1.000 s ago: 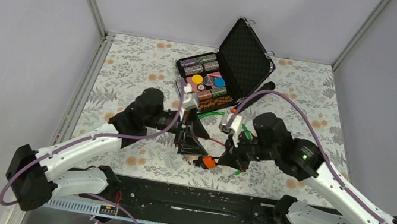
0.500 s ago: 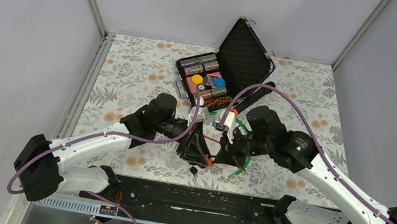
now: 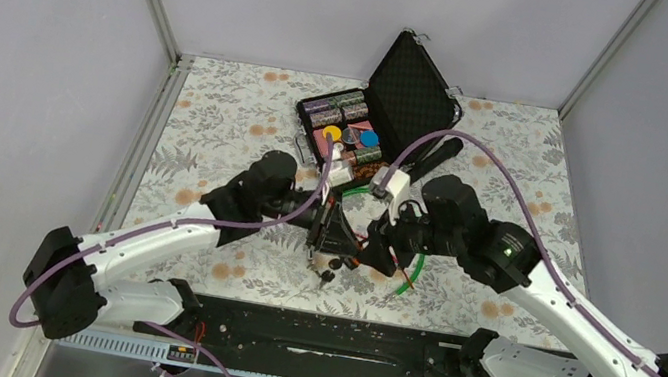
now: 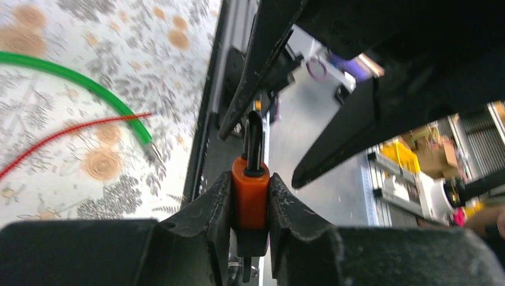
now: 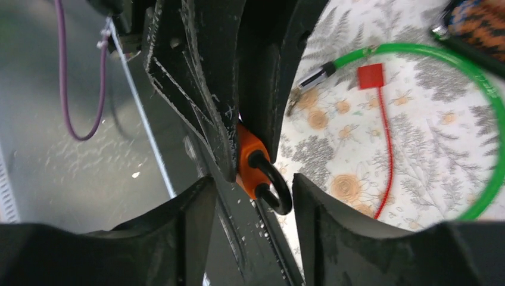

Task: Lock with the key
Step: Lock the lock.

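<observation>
Top external: open case [image 3: 418,96] holds chips [image 3: 346,122]; left jaws clamp orange padlock [image 4: 250,193], right jaws apart.

The top camera looked down from above the near edge of the table [image 3: 219,120]. Both wrist cameras (close, opposed) shared the orange padlock [image 4: 250,193].
</observation>
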Controlling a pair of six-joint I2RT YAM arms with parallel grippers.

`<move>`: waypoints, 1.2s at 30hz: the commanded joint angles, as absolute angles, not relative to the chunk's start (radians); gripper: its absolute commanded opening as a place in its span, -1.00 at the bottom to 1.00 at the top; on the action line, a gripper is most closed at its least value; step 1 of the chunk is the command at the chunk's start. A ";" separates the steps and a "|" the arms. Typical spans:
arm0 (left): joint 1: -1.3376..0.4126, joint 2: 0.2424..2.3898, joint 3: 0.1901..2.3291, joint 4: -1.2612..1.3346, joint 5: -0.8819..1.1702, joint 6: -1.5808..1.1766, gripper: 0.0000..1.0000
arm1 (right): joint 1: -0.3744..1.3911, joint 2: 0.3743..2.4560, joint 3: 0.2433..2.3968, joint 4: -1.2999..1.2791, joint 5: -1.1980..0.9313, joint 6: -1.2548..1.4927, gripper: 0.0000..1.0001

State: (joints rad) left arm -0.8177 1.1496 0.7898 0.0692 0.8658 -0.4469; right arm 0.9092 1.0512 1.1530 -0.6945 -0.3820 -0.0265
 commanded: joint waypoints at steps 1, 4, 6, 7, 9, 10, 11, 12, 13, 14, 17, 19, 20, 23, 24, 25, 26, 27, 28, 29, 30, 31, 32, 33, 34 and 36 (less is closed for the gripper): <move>-0.811 1.100 0.923 0.122 0.703 -0.566 -1.00 | 0.900 0.953 1.187 -0.558 -0.210 0.099 0.21; -0.807 1.080 0.920 0.134 0.682 -0.597 -1.00 | 0.894 0.884 1.164 -0.515 -0.114 0.157 0.23; -0.805 1.063 0.905 0.177 0.676 -0.638 -1.00 | 0.894 0.838 1.137 -0.479 -0.044 0.196 0.25; -0.805 1.052 0.898 0.203 0.676 -0.658 -1.00 | 0.894 0.812 1.114 -0.443 -0.020 0.224 0.27; -0.804 1.037 0.890 0.250 0.674 -0.690 -1.00 | 0.894 0.761 1.054 -0.350 -0.009 0.276 0.31; -0.804 1.030 0.889 0.266 0.671 -0.708 -1.00 | 0.894 0.738 1.019 -0.290 -0.017 0.304 0.33; -0.804 1.023 0.887 0.287 0.666 -0.727 -1.00 | 0.894 0.720 0.984 -0.233 -0.027 0.336 0.35; -0.804 1.018 0.883 0.315 0.671 -0.750 -1.00 | 0.894 0.706 0.952 -0.155 -0.037 0.379 0.37; -0.803 1.014 0.875 0.350 0.678 -0.772 -1.00 | 0.894 0.701 0.927 -0.105 -0.038 0.416 0.38; -0.804 1.009 0.869 0.382 0.690 -0.790 -1.00 | 0.894 0.697 0.904 -0.062 -0.036 0.448 0.38; -0.804 0.999 0.855 0.447 0.734 -0.815 -1.00 | 0.894 0.713 0.876 0.058 -0.068 0.496 0.35; -0.803 0.990 0.856 0.449 0.752 -0.815 -1.00 | 0.894 0.732 0.884 0.110 -0.130 0.497 0.32; -0.804 0.986 0.856 0.447 0.757 -0.815 -1.00 | 0.894 0.743 0.895 0.122 -0.148 0.499 0.27; -0.803 0.979 0.856 0.450 0.773 -0.820 -1.00 | 0.894 0.778 0.928 0.121 -0.172 0.500 -0.06; -0.804 0.978 0.856 0.450 0.776 -0.821 -1.00 | 0.894 0.786 0.932 0.125 -0.179 0.502 -0.22; -0.803 0.976 0.855 0.451 0.779 -0.822 -1.00 | 0.894 0.791 0.933 0.132 -0.186 0.503 -0.37; -0.803 0.975 0.855 0.452 0.784 -0.823 -1.00 | 0.895 0.795 0.932 0.138 -0.191 0.509 -0.52; -0.804 0.974 0.854 0.454 0.786 -0.826 -1.00 | 0.894 0.800 0.931 0.142 -0.196 0.513 -0.69; -0.804 0.973 0.855 0.453 0.787 -0.826 -1.00 | 0.894 0.803 0.931 0.143 -0.199 0.513 -0.81; -0.804 0.972 0.855 0.449 0.792 -0.825 -0.99 | 0.894 0.806 0.930 0.144 -0.200 0.514 -0.91; -0.804 0.974 0.859 0.438 0.795 -0.823 -0.85 | 0.895 0.806 0.928 0.146 -0.203 0.512 -1.00; -0.804 0.977 0.864 0.419 0.798 -0.818 -0.59 | 0.894 0.806 0.926 0.149 -0.214 0.507 -1.00; -0.803 0.981 0.871 0.393 0.806 -0.811 -0.37 | 0.894 0.807 0.927 0.150 -0.228 0.495 -1.00; -0.803 0.990 0.882 0.363 0.819 -0.801 -0.24 | 0.894 0.807 0.929 0.147 -0.242 0.484 -1.00; -0.804 0.997 0.897 0.322 0.831 -0.788 -0.16 | 0.895 0.810 0.933 0.141 -0.256 0.471 -1.00; -0.804 1.012 0.913 0.272 0.839 -0.771 -0.12 | 0.894 0.814 0.945 0.125 -0.278 0.447 -1.00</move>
